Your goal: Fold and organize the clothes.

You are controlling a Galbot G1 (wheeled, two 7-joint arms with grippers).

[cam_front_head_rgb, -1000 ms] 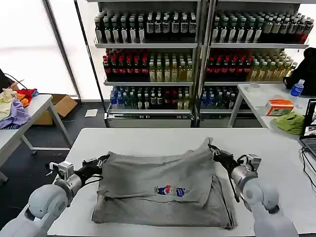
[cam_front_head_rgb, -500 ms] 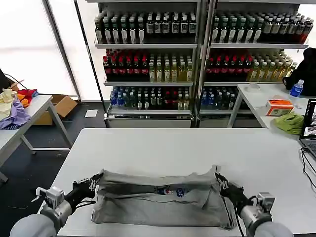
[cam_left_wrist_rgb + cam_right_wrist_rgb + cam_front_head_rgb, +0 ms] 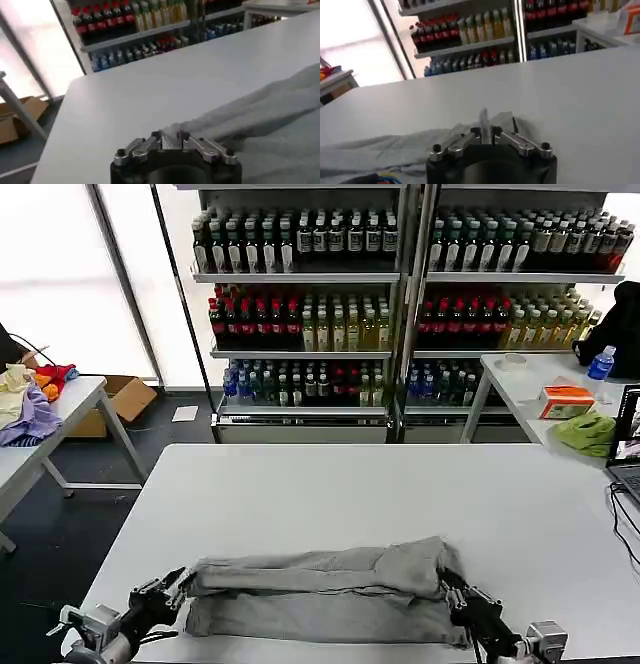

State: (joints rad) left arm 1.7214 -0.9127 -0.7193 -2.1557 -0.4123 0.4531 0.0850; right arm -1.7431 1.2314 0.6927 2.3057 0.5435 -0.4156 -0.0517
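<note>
The grey shirt [image 3: 320, 594] lies on the white table [image 3: 330, 484] at its near edge, doubled over on itself into a long band with a rolled upper layer resting along the far side of the flat lower layer. The left gripper [image 3: 178, 582] sits at the shirt's left end, and in the left wrist view its fingers [image 3: 170, 139] are pressed together on a pinch of grey cloth. The right gripper [image 3: 452, 586] sits at the shirt's right end; in the right wrist view its fingers [image 3: 487, 131] are likewise closed tight with a corner of the fabric caught between them. The garment looks light, soft and limp: it should sag and wrinkle wherever it is not supported, and the thin cotton could slide out of a shallow pinch. The two end corners of the folded edge, where the grippers hold it, seem the sound places to grip, since pulling both ends level and gently apart would keep the fold straight, whereas a single-point hold would likely let the layers bunch.
</note>
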